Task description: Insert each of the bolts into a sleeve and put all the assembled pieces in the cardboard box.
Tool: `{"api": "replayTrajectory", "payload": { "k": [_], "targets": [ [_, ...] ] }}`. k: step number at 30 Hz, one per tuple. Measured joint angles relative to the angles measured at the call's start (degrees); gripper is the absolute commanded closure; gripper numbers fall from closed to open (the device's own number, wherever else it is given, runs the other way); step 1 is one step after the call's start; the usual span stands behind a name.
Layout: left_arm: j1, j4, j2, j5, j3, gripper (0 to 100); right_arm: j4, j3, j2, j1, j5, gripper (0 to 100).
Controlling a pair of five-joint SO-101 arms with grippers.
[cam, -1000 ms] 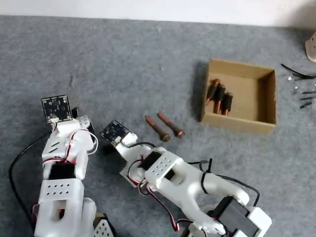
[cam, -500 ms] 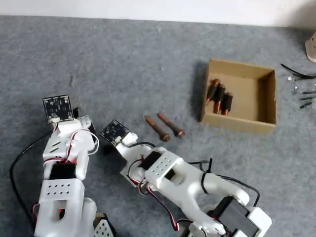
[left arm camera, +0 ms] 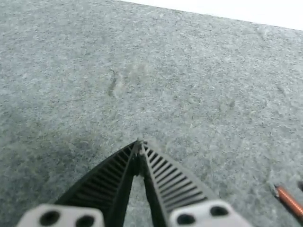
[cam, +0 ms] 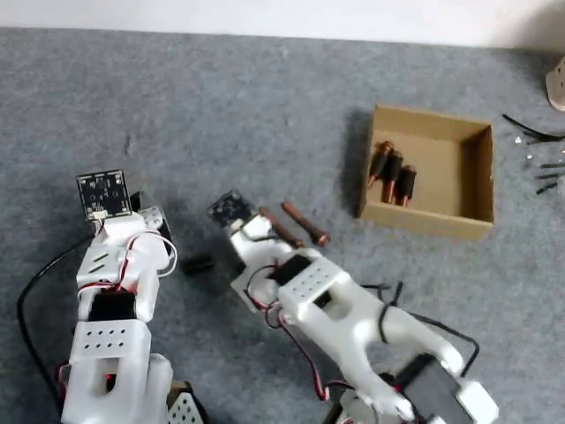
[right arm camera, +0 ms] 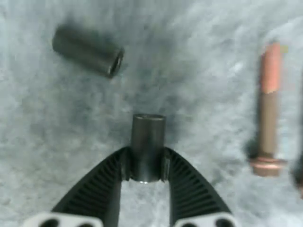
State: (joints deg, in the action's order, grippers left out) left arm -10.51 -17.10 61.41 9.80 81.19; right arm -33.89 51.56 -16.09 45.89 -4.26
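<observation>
left tool closed; right tool clamped.

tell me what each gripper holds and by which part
The right gripper clamps a dark sleeve by one end; its other end sticks out. The left gripper is shut, empty.

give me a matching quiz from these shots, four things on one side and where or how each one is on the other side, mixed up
Things:
1. left gripper
2. right gripper
3. assembled pieces
4. loose sleeve

States:
a. lying on the table
b. inside the cardboard box
c. shut on a sleeve
d. shut on nothing

Pairs: 1-d, 2-c, 3-b, 4-a
</observation>
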Motion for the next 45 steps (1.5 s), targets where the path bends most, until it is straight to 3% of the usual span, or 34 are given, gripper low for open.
{"api": "replayTrajectory", "payload": {
  "k": [19, 25, 33, 38, 45],
  "targets": [
    [0.09, 0.00, 0.00, -0.09, 0.00, 99, -0.09, 32.88, -67.16, -15.38, -2.73, 99.5],
    [8.88, 0.00, 0.00, -9.14, 0.00, 99, -0.09, 42.64, -85.63, -21.27, -3.78, 99.5],
    [13.27, -2.37, 0.00, -14.42, 0.00, 99, -0.09, 43.96, -87.56, -31.30, -3.78, 99.5],
    [23.91, -4.92, -0.70, -25.41, 0.00, 99, -0.35, 43.96, -88.00, -31.82, -3.78, 99.5],
    [25.23, -4.92, -8.44, -29.45, -2.02, 99, -1.32, 43.96, -88.00, -31.82, -3.78, 99.5]
  ]
}}
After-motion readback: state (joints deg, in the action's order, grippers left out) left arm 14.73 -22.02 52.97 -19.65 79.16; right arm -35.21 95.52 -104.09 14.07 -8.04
